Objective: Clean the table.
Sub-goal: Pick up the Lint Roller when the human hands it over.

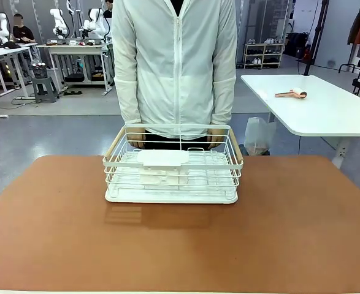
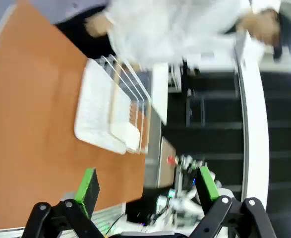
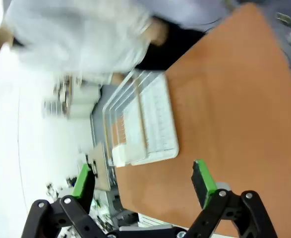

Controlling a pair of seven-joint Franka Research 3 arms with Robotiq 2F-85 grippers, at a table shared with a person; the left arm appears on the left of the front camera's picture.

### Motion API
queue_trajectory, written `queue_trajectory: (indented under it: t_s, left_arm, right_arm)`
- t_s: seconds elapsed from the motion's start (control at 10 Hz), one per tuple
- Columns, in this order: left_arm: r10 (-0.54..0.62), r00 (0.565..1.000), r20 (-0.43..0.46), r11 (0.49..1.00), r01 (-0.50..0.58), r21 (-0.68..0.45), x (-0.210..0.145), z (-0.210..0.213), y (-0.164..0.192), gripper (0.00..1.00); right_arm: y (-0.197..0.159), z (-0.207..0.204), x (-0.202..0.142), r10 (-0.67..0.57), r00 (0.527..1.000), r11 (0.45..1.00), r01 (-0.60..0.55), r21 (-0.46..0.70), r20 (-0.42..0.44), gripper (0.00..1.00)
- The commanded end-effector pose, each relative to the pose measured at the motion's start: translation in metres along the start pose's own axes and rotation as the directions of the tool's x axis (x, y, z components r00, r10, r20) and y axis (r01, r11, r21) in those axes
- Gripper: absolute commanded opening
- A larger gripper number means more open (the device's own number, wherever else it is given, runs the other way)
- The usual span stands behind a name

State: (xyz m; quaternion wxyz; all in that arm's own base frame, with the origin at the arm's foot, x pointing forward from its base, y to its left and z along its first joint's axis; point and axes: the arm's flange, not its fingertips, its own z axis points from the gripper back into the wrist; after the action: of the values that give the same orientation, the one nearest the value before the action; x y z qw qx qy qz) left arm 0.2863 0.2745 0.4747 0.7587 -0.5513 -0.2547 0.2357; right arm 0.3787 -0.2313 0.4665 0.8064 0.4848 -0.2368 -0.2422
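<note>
Rack (image 1: 172, 168) at far middle of the brown table (image 1: 302, 233), a person's hands (image 1: 137, 138) at its rim | my left claw (image 2: 146, 182) and right claw (image 3: 142, 178) spread, empty, held back from it | best approach — grip opposite sides, lift level

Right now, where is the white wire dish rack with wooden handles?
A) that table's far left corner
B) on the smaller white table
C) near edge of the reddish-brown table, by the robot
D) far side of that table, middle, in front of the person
D: the front view shows the white wire dish rack standing on the reddish-brown table at the middle of its far side, directly before the person in the white jacket, whose hands are at its far rim.
</note>
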Motion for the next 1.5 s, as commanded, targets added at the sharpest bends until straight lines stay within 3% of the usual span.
queue_trajectory:
  t_s: [0.0, 0.1, 0.2, 1.4]
  left_arm:
    - [0.143, 0.985, 0.095, 0.989, -0.147, 0.031, 0.002, -0.018, 0.009, 1.0]
    - [0.109, 0.992, 0.07, 0.991, -0.113, 0.07, 0.006, -0.034, 0.012, 1.0]
    - [0.087, 0.994, 0.063, 0.996, -0.089, 0.023, 0.003, 0.01, 0.022, 1.0]
    - [0.087, 0.994, 0.063, 0.996, -0.089, 0.023, 0.003, 0.01, 0.022, 1.0]
  right_arm:
    - [-0.023, -0.027, -0.008, -0.072, 0.997, 0.997, 0.072, -0.007, -0.006, 1.0]
    - [0.0, 0.0, 0.0, 0.0, 1.0, 1.0, 0.0, 0.0, 0.0, 1.0]
    - [0.0, 0.0, 0.0, 0.0, 1.0, 1.0, 0.0, 0.0, 0.0, 1.0]
    - [0.0, 0.0, 0.0, 0.0, 1.0, 1.0, 0.0, 0.0, 0.0, 1.0]
